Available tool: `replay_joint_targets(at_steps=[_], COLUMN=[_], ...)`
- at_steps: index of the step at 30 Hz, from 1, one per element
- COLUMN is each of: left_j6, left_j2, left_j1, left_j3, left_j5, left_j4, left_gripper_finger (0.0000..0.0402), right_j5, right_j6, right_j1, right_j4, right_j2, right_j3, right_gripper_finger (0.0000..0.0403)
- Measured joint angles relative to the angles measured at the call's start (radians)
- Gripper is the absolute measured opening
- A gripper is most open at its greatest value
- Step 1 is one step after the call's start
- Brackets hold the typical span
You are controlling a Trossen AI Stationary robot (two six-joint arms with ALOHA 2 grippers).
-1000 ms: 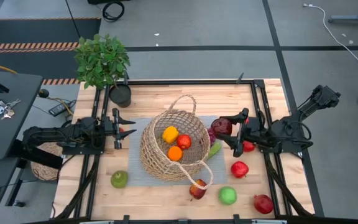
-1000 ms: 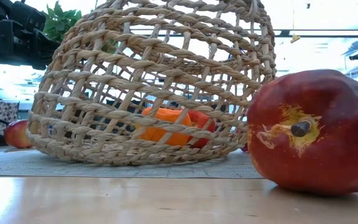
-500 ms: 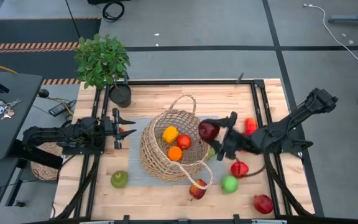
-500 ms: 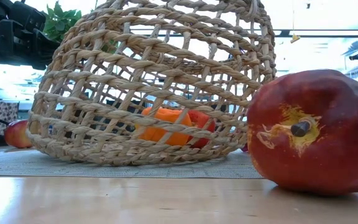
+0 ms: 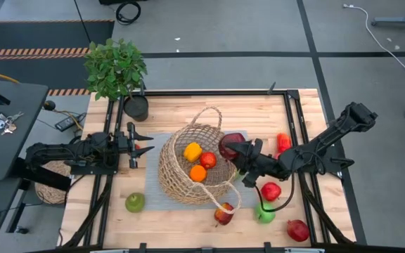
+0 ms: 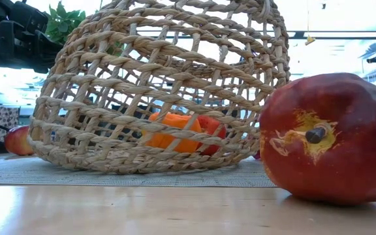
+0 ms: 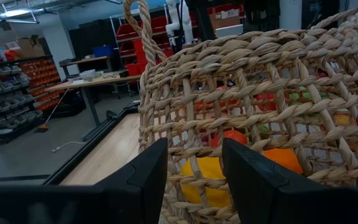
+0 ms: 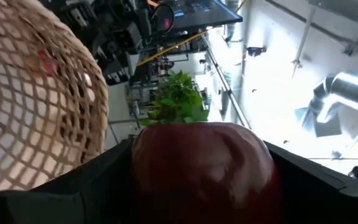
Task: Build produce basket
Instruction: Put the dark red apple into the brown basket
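- The right end effector (image 5: 235,150) is clamped on a dark red pomegranate (image 5: 230,145), holding it at the right rim of the basket (image 5: 181,176), over the opening.
- From the right wrist, the pomegranate (image 8: 204,171) fills the space between the two dark fingers (image 8: 73,193), with the basket (image 8: 36,99) and the potted plant (image 8: 178,98) beyond it.
- The left end effector (image 5: 143,141) waits just left of the basket, its fingers spread apart with nothing between them; the left wrist view shows both fingers (image 7: 148,180) pointing at the wicker wall (image 7: 260,112).
- The basket stands on a grey mat (image 5: 153,200) in the middle of the wooden surface (image 5: 259,112), with one loop handle at the far side and one at the near side.
- Inside it lie a yellow pepper (image 5: 193,151), a red apple (image 5: 208,159) and an orange (image 5: 198,173).
- Loose produce on the surface: a green apple (image 5: 135,202) at the near left, a red-yellow apple (image 5: 223,213) near the front handle, a second green apple (image 5: 264,211), a red fruit (image 5: 271,190), a second pomegranate (image 5: 297,230) at the near right, and a red piece (image 5: 283,142) beside the right arm.
- In the low view, a large red fruit (image 6: 331,137) sits close to the camera, right of the basket (image 6: 162,85).
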Motion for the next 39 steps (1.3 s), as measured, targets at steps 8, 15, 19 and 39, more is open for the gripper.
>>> replay_joint_targets(at_steps=[8, 15, 19, 39], left_j6=[0.000, 0.000, 0.000, 0.000], left_j2=[0.000, 0.000, 0.000, 0.000], left_j1=[0.000, 0.000, 0.000, 0.000], left_j3=[0.000, 0.000, 0.000, 0.000], left_j5=[0.000, 0.000, 0.000, 0.000], left_j4=[0.000, 0.000, 0.000, 0.001], left_gripper_finger=[0.0160, 0.0160, 0.0160, 0.0160], right_j5=[-0.003, -0.024, -0.025, -0.262], right_j6=[-0.078, -0.073, 0.047, 1.070], right_j1=[-0.001, -0.005, -0.011, -0.221], right_j4=[0.004, 0.004, 0.004, -0.140], right_j2=[0.000, 0.000, 0.000, 0.074], right_j3=[0.000, 0.000, 0.000, 0.000], right_gripper_finger=[0.0334, 0.0334, 0.0334, 0.0334])
